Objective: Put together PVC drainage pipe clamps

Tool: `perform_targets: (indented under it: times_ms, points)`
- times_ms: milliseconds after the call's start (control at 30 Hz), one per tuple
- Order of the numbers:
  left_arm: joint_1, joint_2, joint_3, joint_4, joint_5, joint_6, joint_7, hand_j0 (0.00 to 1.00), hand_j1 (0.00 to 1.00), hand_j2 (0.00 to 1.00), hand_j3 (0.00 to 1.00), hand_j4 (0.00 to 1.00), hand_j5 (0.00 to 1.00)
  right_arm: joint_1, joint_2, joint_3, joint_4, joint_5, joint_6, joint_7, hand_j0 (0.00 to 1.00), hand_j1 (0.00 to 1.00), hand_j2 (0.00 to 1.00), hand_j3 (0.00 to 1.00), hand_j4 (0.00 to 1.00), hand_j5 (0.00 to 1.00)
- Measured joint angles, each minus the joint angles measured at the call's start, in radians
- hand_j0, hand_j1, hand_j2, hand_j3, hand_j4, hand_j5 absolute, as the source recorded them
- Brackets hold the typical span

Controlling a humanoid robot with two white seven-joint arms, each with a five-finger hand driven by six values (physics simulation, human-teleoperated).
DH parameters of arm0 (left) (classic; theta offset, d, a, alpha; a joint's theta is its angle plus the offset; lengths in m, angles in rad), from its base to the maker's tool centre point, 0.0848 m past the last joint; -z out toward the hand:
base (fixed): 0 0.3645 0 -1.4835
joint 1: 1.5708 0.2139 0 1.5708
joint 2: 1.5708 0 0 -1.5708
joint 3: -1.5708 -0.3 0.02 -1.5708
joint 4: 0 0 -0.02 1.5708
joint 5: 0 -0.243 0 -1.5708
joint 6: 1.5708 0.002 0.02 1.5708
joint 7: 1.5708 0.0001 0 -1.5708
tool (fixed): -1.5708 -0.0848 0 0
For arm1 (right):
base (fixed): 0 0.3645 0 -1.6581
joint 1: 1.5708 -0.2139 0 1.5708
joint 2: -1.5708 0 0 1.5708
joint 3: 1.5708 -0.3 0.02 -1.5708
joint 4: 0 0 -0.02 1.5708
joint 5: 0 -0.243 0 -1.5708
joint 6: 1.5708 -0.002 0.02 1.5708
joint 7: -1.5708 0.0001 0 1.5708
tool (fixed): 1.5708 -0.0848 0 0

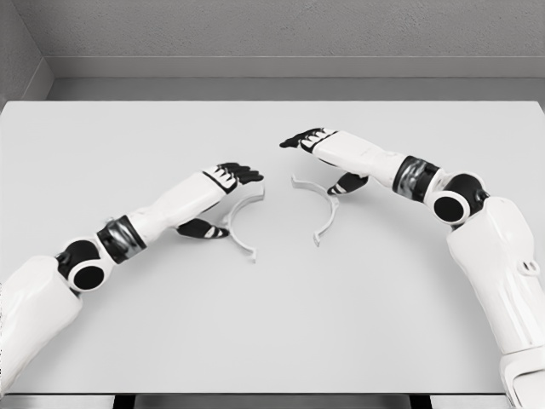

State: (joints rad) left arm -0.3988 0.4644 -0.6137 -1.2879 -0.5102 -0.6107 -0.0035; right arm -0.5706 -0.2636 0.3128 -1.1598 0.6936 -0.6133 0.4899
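Two white half-ring clamp pieces lie on the table, their open sides facing each other. The left clamp half [239, 225] curves just right of my left hand [228, 192], whose fingers reach over its upper end while the thumb rests on the table below; nothing is grasped. The right clamp half [323, 207] lies below my right hand [319, 158]. That hand hovers over the clamp's upper end with fingers stretched out to the left and thumb hanging down beside the ring. Both hands are open.
The white table [272, 324] spreads wide around the two pieces. Its far edge faces a grey wall [272, 34]. A gap of bare table separates the two clamp halves.
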Motion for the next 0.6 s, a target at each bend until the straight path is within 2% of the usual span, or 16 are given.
perform_targets:
  times_ms: [400,600]
  points:
    - [-0.006,-0.028,-0.004,-0.009,0.006,0.0,0.0,1.0,1.0,1.0,1.0,1.0,1.0,-0.003,-0.02,-0.059,0.042,0.001,0.0,-0.005,1.0,1.0,1.0,1.0,1.0,1.0]
    - [-0.008,0.02,-0.003,-0.01,0.007,0.0,0.0,1.0,1.0,1.0,1.0,1.0,1.0,0.038,-0.036,-0.063,0.014,0.001,-0.001,-0.004,1.0,1.0,1.0,1.0,1.0,1.0]
